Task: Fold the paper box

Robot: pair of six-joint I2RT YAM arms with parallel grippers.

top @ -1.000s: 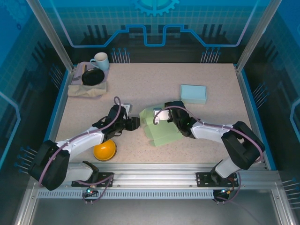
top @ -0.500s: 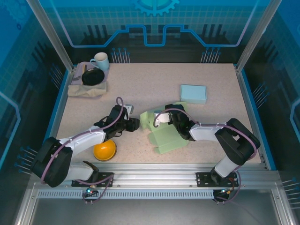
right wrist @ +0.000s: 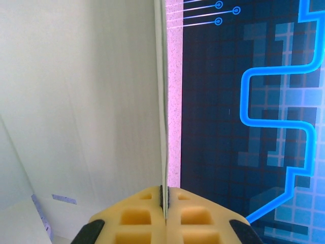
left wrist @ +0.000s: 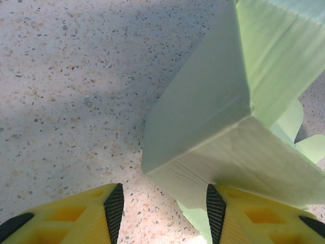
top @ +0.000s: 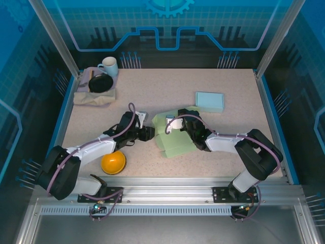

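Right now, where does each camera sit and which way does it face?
Top external: above and behind the arms, facing down at the table; both arms show, at the green paper box.
Left wrist: on the left arm, facing down past the open left gripper at a box corner.
Right wrist: on the right arm, facing along a box panel pinched in the right gripper.
All three share the box.

Pale green paper box (top: pixel 175 138), half folded, in the middle of the tabletop (top: pixel 223 81).
You'll see its far part already raised into a crisp walled corner (creases sharp, panels matte), while a flat panel and loose rounded flaps lie spread on the speckled surface toward the near edge.
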